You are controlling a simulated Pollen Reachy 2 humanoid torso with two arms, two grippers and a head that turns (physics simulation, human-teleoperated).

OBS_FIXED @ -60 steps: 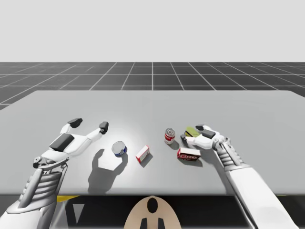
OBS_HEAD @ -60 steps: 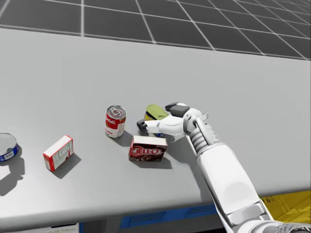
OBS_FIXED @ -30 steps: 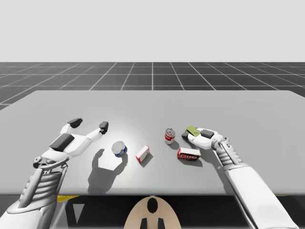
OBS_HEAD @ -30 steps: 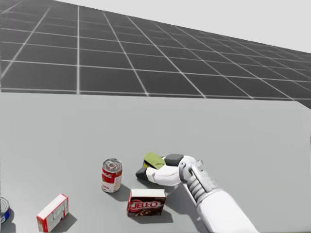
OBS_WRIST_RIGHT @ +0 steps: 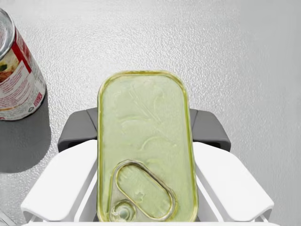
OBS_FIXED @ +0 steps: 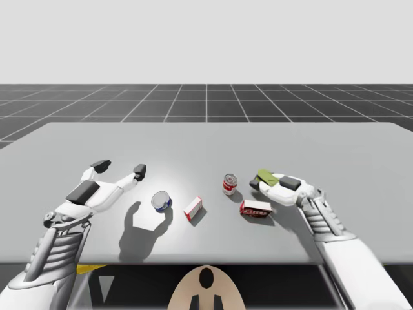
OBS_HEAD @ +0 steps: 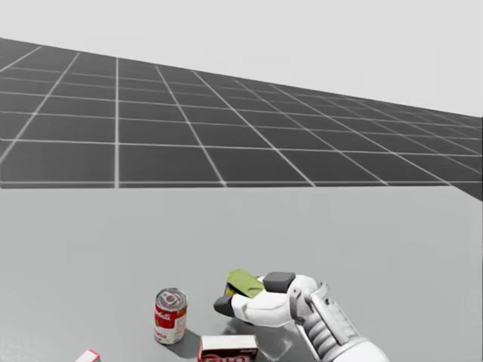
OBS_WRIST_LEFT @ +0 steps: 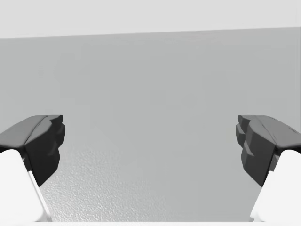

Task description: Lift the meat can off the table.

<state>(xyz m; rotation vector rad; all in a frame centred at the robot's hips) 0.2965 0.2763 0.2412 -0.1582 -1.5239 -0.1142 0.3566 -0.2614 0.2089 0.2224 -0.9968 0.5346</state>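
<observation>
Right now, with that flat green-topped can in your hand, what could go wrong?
The meat can is pinched between my right fingers only by its two long sides, so it might slip or tip as I raise it. The red-and-white can stands close beside it and the dark red box lies by my wrist; a sideways swing could knock either.

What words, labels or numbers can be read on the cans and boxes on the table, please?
Red-and-white can: label print too small to read.
Dark red box: print too small to read.
White-and-red box: print too small to read.
Blue can: label too small to read.
Meat can: plain lid with a pull tab, no text.
</observation>
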